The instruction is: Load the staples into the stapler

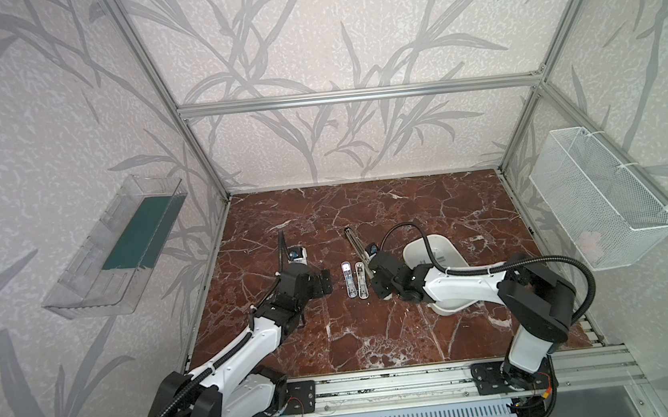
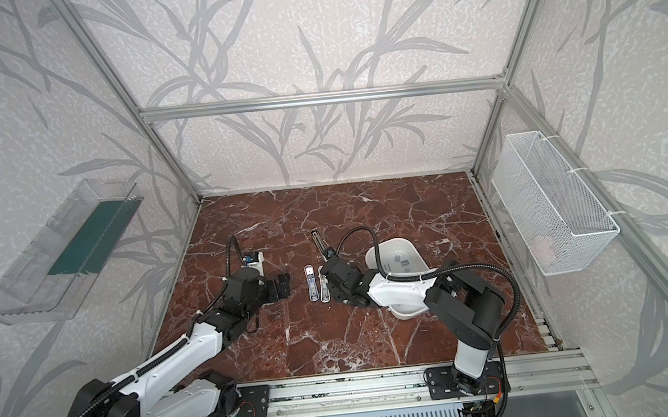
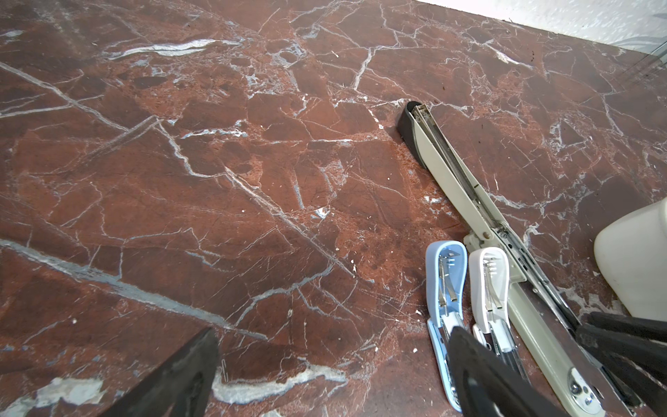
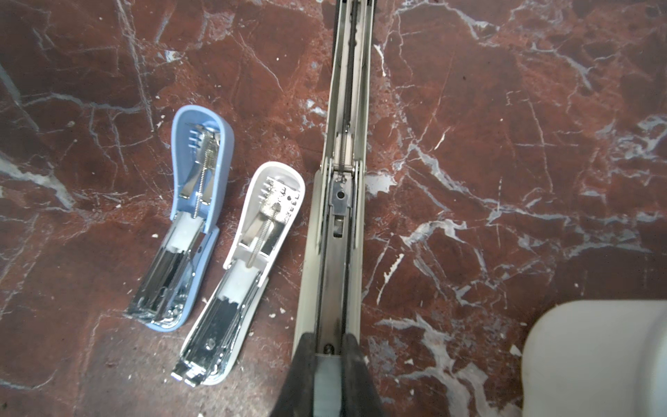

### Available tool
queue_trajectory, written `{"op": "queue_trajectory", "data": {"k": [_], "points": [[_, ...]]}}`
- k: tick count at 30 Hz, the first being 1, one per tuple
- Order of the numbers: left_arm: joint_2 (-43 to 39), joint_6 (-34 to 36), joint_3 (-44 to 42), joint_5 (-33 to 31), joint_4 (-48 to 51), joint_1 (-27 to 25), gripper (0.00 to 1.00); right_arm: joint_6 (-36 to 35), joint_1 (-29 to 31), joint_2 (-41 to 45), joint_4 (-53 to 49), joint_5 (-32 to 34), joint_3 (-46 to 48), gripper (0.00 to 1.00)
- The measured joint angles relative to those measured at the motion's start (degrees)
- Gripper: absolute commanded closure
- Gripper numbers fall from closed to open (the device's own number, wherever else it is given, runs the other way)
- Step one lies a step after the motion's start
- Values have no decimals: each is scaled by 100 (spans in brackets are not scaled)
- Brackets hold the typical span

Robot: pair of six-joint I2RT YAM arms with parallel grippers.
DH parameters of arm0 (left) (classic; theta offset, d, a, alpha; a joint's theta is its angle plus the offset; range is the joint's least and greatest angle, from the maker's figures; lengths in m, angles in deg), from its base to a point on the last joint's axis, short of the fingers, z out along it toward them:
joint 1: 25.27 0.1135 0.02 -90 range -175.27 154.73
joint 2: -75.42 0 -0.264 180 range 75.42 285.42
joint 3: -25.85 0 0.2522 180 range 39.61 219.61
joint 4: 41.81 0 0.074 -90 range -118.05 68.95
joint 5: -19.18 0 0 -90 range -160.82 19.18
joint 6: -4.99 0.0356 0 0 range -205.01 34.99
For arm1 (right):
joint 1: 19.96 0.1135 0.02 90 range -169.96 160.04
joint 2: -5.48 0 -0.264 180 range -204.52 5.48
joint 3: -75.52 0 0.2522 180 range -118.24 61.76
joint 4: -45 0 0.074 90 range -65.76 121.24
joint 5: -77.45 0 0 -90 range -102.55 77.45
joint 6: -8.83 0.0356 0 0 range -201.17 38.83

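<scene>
Now the right gripper (image 4: 326, 343) clamps a thin grey staple strip (image 4: 326, 382) at the near end of the long stapler (image 4: 335, 252), over its bared channel. Spare staples (image 2: 402, 258) lie in the white bin (image 2: 394, 240). The left gripper (image 3: 332, 332) gapes wide, holding nothing. The strip is probably light and stiff yet brittle, so it wants a gentle pinch on its 2 flat sides, kept level.
</scene>
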Motion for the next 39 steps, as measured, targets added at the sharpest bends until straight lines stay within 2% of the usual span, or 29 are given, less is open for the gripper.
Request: {"op": "queue_trajectory", "data": {"k": [11, 22, 39], "points": [[4, 0, 0, -2, -2, 0, 1, 162, 17, 22, -11, 2, 46, 99], [4, 0, 0, 0, -2, 0, 1, 343, 170, 415, -138, 116, 280, 99], [4, -2, 0, 0, -4, 0, 1, 520, 208, 422, -133, 116, 361, 99]]}}
